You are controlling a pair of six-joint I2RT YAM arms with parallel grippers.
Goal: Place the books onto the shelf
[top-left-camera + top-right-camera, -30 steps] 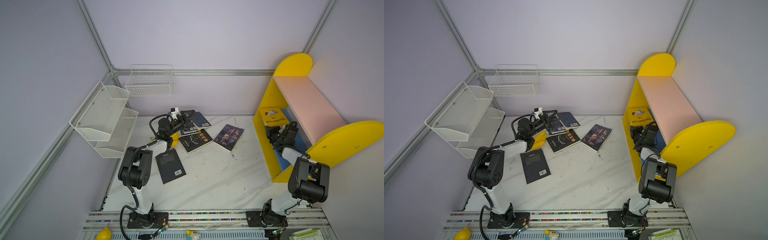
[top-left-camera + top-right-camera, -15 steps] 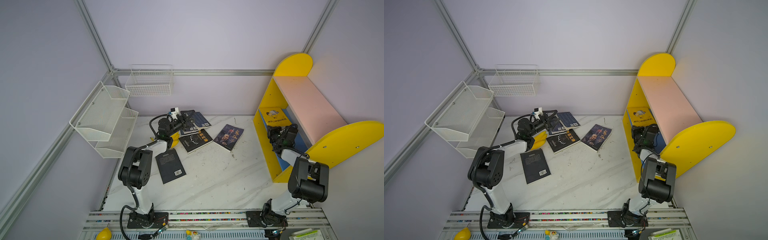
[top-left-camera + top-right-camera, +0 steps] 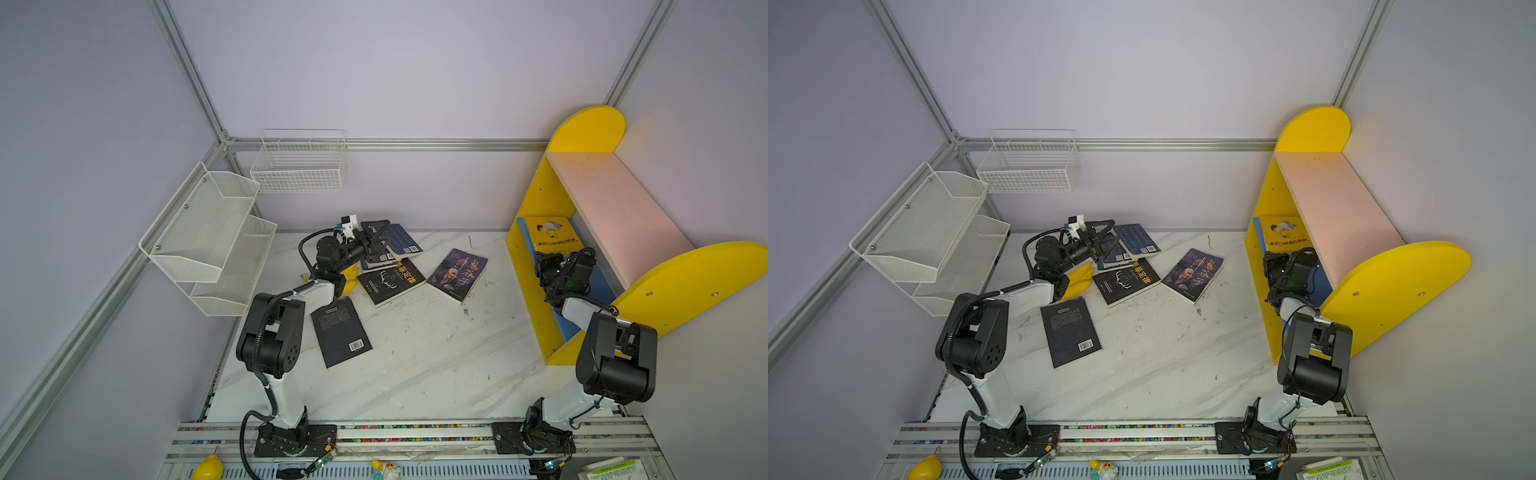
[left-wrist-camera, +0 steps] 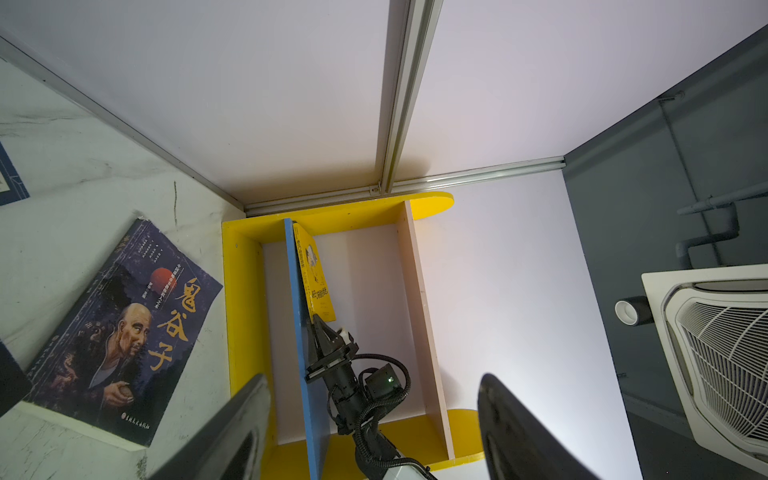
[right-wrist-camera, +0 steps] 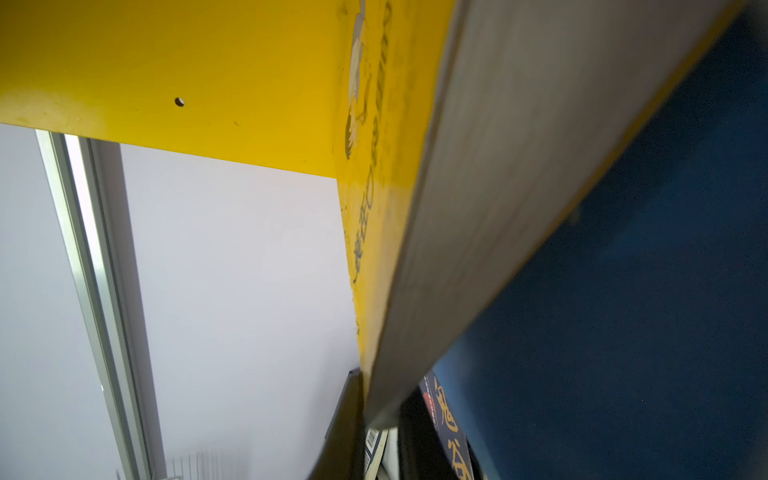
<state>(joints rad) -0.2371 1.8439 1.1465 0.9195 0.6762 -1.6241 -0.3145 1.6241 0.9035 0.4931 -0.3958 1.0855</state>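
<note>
Thin yellow paperback (image 3: pixel 550 235) — round-sided shelf (image 3: pixel 590 129)

Mesh rack (image 3: pixel 208 232) and wire basket (image 3: pixel 299 166) hang on walls; bananas (image 3: pixel 1079 279) lie on table (image 3: pixel 415 374).

The shelf (image 3: pixel 582 133) looks like painted wood board. Its yellow side panels have a smooth, slightly satin coat, the pink upper board (image 3: pixel 615 208) is matt with faint specks, and the blue lower board (image 4: pixel 296 291) is matt too. The yellow book (image 3: pixel 550 235) has a smooth paper cover and a dull grey block of page edges. The portrait book (image 4: pixel 124 328) has a cover with a soft sheen. The tabletop (image 3: pixel 415 365) is smooth, white, marble-patterned and scuffed. The mesh rack (image 3: pixel 199 224) and wire basket (image 3: pixel 299 166) look like white-coated metal, and the frame rails (image 3: pixel 415 144) like bare brushed aluminium.
</note>
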